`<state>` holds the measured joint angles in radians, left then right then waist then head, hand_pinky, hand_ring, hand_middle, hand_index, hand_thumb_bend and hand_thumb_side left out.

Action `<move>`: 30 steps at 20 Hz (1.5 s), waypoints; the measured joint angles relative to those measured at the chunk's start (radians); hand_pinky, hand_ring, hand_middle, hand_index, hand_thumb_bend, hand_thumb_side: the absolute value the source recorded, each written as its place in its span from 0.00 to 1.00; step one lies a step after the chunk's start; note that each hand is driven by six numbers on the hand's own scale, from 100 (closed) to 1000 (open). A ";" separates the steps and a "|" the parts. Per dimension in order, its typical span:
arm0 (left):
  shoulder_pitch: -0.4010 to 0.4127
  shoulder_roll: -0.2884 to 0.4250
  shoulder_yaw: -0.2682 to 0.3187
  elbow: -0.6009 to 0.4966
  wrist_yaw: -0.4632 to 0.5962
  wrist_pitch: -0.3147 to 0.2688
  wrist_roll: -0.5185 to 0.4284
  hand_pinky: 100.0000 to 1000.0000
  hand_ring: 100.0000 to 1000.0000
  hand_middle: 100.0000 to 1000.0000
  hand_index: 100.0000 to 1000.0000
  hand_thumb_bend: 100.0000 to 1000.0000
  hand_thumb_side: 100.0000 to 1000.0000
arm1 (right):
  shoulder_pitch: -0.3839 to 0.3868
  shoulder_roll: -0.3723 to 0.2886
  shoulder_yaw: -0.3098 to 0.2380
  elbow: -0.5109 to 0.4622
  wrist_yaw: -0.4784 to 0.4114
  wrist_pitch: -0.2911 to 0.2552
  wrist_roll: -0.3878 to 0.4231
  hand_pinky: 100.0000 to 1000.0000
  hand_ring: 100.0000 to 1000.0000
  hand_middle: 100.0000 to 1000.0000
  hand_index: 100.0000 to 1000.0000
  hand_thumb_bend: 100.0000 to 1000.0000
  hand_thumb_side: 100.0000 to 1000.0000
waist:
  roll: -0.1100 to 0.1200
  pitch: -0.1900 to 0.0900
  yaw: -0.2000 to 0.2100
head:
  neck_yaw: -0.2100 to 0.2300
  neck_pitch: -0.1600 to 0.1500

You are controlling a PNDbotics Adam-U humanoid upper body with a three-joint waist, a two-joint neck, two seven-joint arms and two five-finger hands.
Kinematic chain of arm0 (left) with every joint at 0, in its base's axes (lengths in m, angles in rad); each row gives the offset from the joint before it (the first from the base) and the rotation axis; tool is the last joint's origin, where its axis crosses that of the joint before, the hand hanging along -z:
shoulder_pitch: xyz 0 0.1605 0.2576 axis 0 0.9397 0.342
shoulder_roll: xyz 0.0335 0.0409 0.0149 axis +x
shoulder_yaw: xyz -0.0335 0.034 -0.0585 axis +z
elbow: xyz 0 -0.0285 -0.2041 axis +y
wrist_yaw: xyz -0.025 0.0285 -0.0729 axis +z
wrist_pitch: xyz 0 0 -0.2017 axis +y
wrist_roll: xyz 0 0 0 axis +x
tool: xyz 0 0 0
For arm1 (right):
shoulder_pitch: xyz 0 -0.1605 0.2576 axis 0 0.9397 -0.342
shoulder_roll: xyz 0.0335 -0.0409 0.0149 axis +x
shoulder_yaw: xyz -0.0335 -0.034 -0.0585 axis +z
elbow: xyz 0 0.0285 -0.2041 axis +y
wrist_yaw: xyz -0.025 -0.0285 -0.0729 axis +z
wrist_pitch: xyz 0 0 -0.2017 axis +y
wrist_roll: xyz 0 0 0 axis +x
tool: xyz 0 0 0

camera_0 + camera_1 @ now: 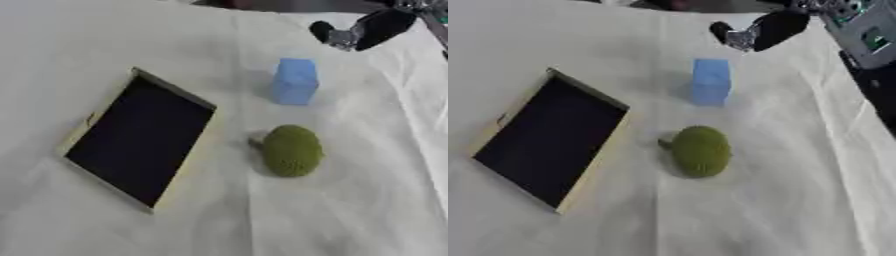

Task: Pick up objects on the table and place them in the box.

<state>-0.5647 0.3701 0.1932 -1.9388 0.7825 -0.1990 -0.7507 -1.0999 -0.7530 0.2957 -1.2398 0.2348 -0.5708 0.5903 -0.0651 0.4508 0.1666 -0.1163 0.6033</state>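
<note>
Hand (363,29) blurred top right, fingers unclear

Right hand (363,29): a black-and-silver finger and part of the grey housing show at the upper right; the rest is cut by the top edge, finger posture unreadable.
Left hand: in neither view.
Box (140,140): interior uniformly dark, contents and depth indiscernible.
Blue block (295,81): edges blurred, surface detail illegible.
Green bumpy object (701,150): stub at its left end too soft to identify.
</note>
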 measured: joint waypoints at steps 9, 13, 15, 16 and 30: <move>-0.006 0.007 0.000 0.010 0.000 -0.007 -0.016 0.87 0.86 0.94 0.86 0.00 0.64 | 0.002 0.003 -0.006 0.018 -0.009 0.023 0.023 1.00 1.00 0.89 1.00 0.00 0.56 | 0.001 0.015 0.003 | -0.009 -0.005; -0.006 0.008 0.001 0.015 0.000 -0.009 -0.019 0.87 0.86 0.94 0.86 0.00 0.64 | 0.009 0.003 -0.005 0.018 -0.045 0.054 0.054 1.00 1.00 0.88 1.00 0.00 0.56 | 0.002 0.015 0.002 | -0.007 0.017; -0.006 0.008 0.001 0.015 0.000 -0.010 -0.021 0.87 0.86 0.94 0.86 0.00 0.64 | 0.010 0.003 -0.004 0.015 -0.065 0.070 0.070 1.00 1.00 0.88 1.00 0.00 0.55 | 0.003 0.015 0.000 | -0.004 0.022; -0.006 0.009 0.001 0.015 0.000 -0.011 -0.021 0.87 0.86 0.94 0.86 0.00 0.64 | 0.011 0.002 0.000 0.011 -0.072 0.076 0.076 1.00 1.00 0.88 1.00 0.00 0.55 | 0.003 0.015 0.000 | -0.002 0.025; -0.008 0.009 0.001 0.021 0.001 -0.017 -0.031 0.87 0.87 0.94 0.86 0.00 0.64 | 0.080 -0.032 0.036 -0.062 -0.096 0.092 0.092 1.00 1.00 0.86 1.00 0.00 0.50 | 0.006 0.019 0.005 | 0.017 0.013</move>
<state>-0.5729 0.3790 0.1938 -1.9173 0.7830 -0.2160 -0.7815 -1.0201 -0.7848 0.3314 -1.3023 0.1383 -0.4792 0.6820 -0.0587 0.4699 0.1718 -0.0989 0.6163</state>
